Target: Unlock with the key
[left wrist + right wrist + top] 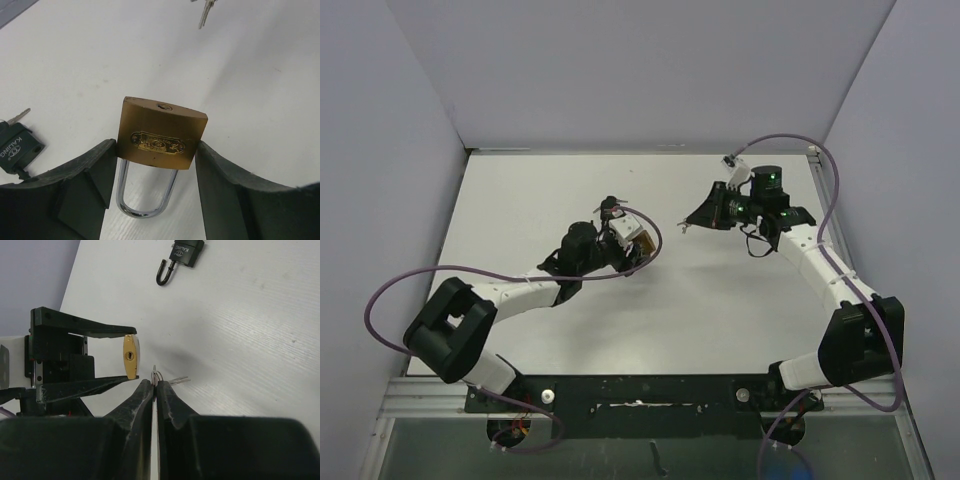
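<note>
A brass padlock (157, 136) hangs above the table with my left gripper (156, 148) shut on its two sides. Its keyhole faces away from the wrist and its steel shackle (145, 200) points back between the fingers. From above, the padlock (643, 243) sits at the tip of the left arm. My right gripper (154, 384) is shut on a key (156, 375) on a small ring, with a second key (179, 380) sticking out to the right. The key tip is a short way right of the padlock's keyhole (129, 356), apart from it. The right gripper (691, 225) faces the left one.
A black padlock (186, 252) with its own key (19, 116) in it lies on the white table (720, 320), behind my left gripper. Grey walls close in the back and both sides.
</note>
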`<state>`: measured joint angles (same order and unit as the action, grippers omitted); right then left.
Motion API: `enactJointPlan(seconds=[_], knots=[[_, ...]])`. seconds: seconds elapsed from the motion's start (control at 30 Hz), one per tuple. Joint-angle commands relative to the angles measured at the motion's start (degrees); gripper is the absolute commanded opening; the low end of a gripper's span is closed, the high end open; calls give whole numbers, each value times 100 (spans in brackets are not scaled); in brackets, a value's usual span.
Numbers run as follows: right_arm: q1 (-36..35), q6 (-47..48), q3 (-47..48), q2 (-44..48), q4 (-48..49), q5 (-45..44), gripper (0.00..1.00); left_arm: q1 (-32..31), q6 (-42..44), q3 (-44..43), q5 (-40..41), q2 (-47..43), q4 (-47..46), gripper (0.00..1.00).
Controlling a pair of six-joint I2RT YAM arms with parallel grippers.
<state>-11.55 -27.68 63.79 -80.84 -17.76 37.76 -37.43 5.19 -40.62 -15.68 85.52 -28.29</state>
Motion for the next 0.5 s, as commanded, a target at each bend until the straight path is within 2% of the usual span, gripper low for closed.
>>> enactJointPlan(seconds=[0.0, 0.47], knots=[[-321, 264, 358, 244, -118, -424, 0, 8, 296, 9, -517, 62, -1758, 0], [-956, 321, 339, 407, -160, -948, 0, 43, 350, 81, -730, 183, -2318, 0]])
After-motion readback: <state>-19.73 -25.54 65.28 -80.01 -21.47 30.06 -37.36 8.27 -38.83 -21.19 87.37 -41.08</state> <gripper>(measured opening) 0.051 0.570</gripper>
